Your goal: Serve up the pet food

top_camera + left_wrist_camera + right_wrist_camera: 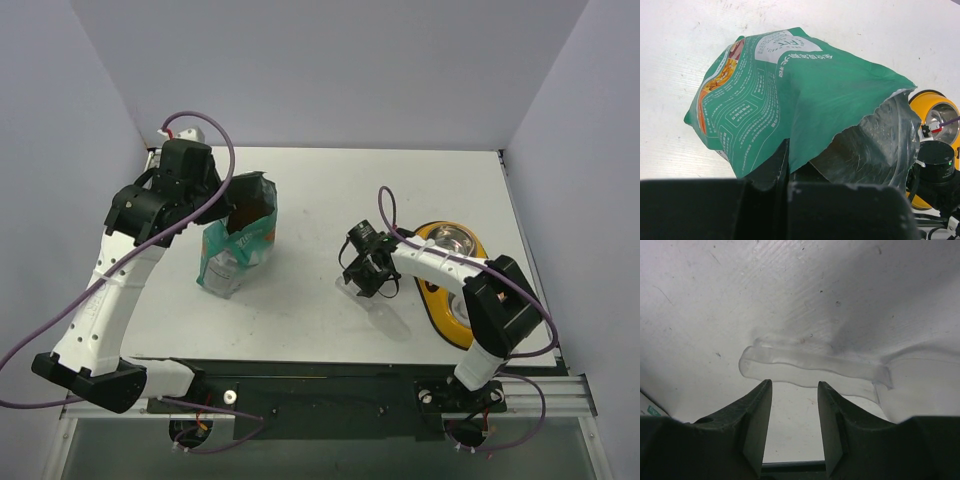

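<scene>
The teal-green bag [238, 248] stands at the table's left of centre with its top torn open. A brown mass [252, 209] shows in its mouth, likely the pet food; single pellets cannot be made out. My left gripper [224, 204] is shut on the bag's top edge, and in the left wrist view [785, 152] the green foil [790, 90] is pinched between the closed fingers. The clear plastic scoop [810, 367] lies flat on the table. My right gripper [794, 386] is open just above its handle, not touching it; it also shows in the top view [371, 286].
A yellow pet bowl stand with a steel bowl [452, 243] sits at the right, beside the right arm. It also appears in the left wrist view [936, 114]. The bag's silver lining [875, 145] faces right. White walls enclose the table on three sides.
</scene>
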Robot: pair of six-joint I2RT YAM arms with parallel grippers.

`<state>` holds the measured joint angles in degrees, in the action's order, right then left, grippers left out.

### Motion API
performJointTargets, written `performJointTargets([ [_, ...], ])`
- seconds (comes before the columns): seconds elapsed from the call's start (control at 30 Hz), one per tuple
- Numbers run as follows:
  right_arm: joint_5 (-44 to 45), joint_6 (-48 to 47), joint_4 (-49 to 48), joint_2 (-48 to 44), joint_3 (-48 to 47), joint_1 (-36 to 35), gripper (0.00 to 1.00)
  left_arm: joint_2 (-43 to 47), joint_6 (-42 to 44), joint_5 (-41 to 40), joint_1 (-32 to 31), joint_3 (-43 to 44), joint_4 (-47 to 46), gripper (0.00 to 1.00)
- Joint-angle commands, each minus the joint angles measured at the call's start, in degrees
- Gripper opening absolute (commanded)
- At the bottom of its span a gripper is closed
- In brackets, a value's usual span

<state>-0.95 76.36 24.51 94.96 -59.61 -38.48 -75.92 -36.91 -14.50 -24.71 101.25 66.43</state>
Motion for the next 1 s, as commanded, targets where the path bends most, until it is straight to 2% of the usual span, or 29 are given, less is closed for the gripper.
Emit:
performJointTargets([
  [0.0, 0.69, 5.55, -1.48, 1.1, 0.55, 1.56, 0.38, 3.67, -1.85, 1.14, -0.34, -1.31, -2.01, 0.0],
  [0.1, -1.33, 6.79, -2.89, 2.51, 1.69, 2.7, 0.38, 3.85, -2.03, 1.32, -0.34, -1.94, -2.63, 0.0],
  [0.4, 0.16, 9.34, -3.51, 5.58, 0.82, 3.06, 0.38, 3.24, -2.21, 3.95, -0.34, -2.2, -3.86, 0.0],
  [0.6, -0.54, 6.27, -1.93, 8.22, -2.25, 2.36, 0.38, 3.15, -1.33, 3.69, -0.34, -1.24, -3.51, 0.0],
  [0.67, 0.33, 2.5, -0.35, 9.71, -5.31, 1.66, 0.37, 3.32, -1.06, 3.6, -0.34, -1.15, -3.5, 0.0],
  [0.83, 0.77, -14.35, 8.26, 15.68, -17.36, -1.85, 0.37, 3.41, -1.24, 3.95, -0.34, -1.93, -3.68, 0.0],
  [0.97, -0.01, -25.08, 11.96, 17.54, -21.5, -4.05, 0.38, 3.85, -1.24, 4.4, -0.34, -2.81, -4.47, 0.0],
])
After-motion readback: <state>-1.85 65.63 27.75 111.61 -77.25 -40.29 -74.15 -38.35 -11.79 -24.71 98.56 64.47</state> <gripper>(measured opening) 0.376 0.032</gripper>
